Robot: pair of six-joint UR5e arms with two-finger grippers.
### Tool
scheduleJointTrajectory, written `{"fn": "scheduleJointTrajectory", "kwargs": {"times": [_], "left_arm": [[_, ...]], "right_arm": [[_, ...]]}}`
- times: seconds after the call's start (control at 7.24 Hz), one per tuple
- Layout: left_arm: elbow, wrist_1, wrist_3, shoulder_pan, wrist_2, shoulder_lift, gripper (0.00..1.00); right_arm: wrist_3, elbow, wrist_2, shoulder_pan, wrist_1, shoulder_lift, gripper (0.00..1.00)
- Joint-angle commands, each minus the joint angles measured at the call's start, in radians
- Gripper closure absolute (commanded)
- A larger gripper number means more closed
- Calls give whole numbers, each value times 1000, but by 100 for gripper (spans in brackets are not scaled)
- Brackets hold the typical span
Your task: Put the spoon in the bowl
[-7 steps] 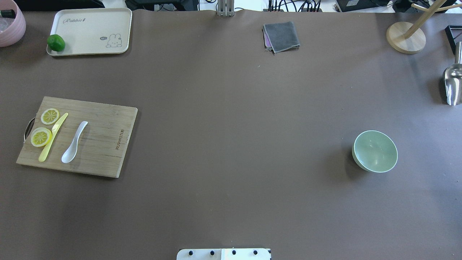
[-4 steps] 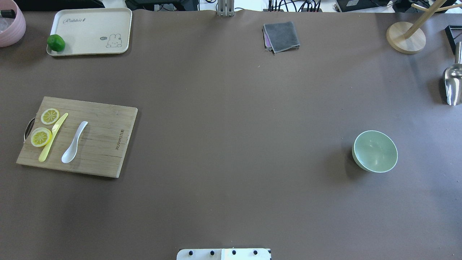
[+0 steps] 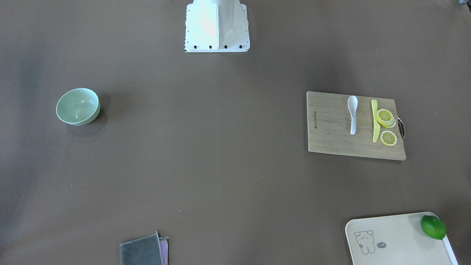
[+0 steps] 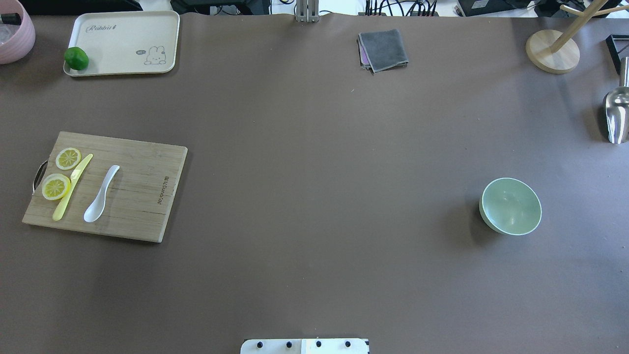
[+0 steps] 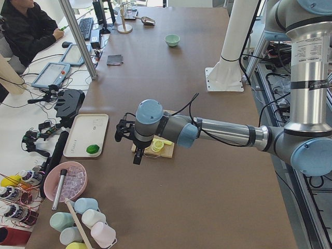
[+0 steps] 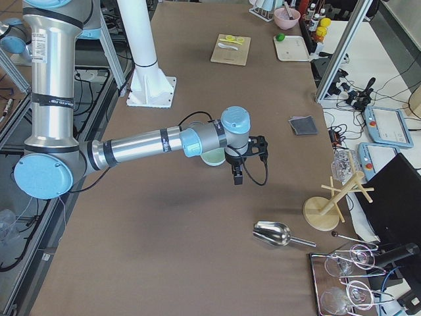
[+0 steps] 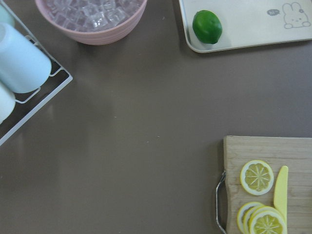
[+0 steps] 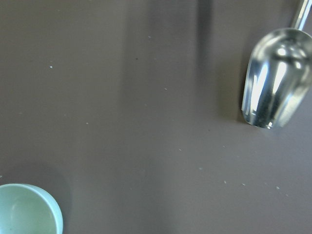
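The left tool hangs well above the desk near its left edge, over bare desk to the left of the cutting board's handle. Only the side view shows it, so I cannot tell whether it is released or clenched. The right tool hangs above the desk towards the right edge, between the bowl and one steel scoop; its state I cannot tell either.

There is one spoon: glossy white, with an oval scoop and a short thick handle. It lies flat on the board, scoop towards the robot's edge of the desk and handle towards the far edge. Neither tool touches it. It sits below and to the side of the left tool, beyond the knife, and well apart from the right tool.

The one bowl is pale mint green, round and deep. It stands upright on bare desk near the right edge, far from the spoon.

Beside the spoon lie the one slim yellow knife and lemon slices in two spots. In the far left corner one cream tray carries one lime, and one folded grey cloth lies at the far edge
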Motion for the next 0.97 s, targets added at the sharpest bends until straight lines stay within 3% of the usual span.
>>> {"fn": "scheduleJointTrajectory", "kwargs": {"times": [0.0,0.41,0.83], "left_arm": [[10,-41,-115,111,-14,-102,2],[16,-71,-134,211,-3,-109,2],[20,-78,-151,216,-5,-111,2]], "right_arm": [[162,11,35,-145,140,14,0],[180,-15,-82,-326,199,11,0],[352,-168,-91,-396,479,-2,0]]}}
